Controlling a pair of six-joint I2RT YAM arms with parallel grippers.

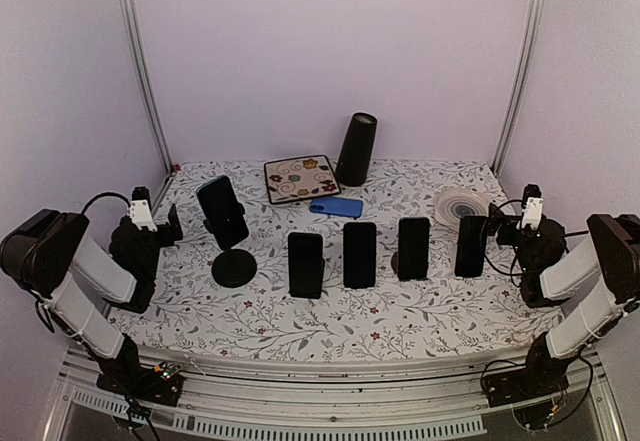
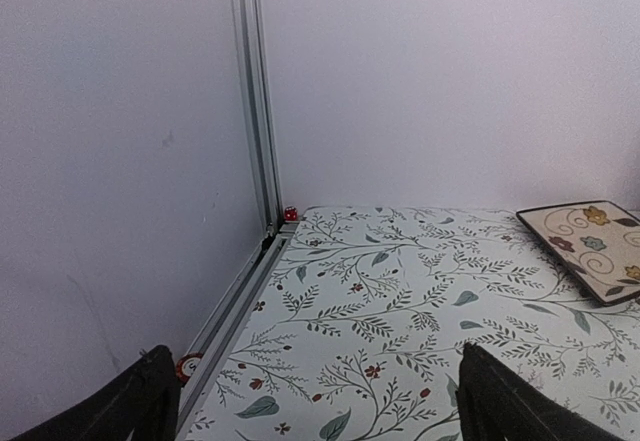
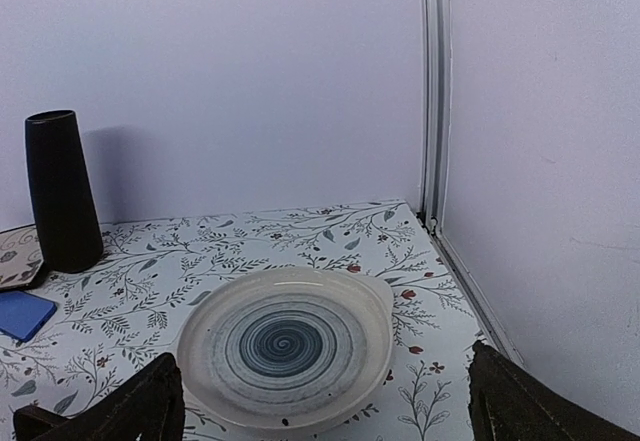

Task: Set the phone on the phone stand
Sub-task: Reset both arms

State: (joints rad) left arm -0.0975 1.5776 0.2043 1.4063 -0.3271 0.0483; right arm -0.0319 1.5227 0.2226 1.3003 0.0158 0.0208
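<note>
A blue phone [image 1: 335, 206] lies flat on the table behind the middle; its corner shows in the right wrist view [image 3: 22, 313]. A black phone [image 1: 221, 210] leans on a stand with a round black base [image 1: 233, 268] at the left. Several dark upright phones [image 1: 359, 254] stand in a row across the middle, their supports hidden behind them. My left gripper [image 1: 172, 223] is open and empty at the left edge, in its wrist view [image 2: 315, 406] over bare cloth. My right gripper [image 1: 495, 226] is open and empty at the right edge, in its wrist view [image 3: 320, 406] facing a plate.
A white plate with a blue spiral [image 3: 285, 346] sits at the back right [image 1: 460, 204]. A tall black cylinder [image 1: 355, 149] stands at the back. A square flowered tile [image 1: 301, 178] lies beside it. Aluminium posts [image 1: 140, 61] and walls bound the table.
</note>
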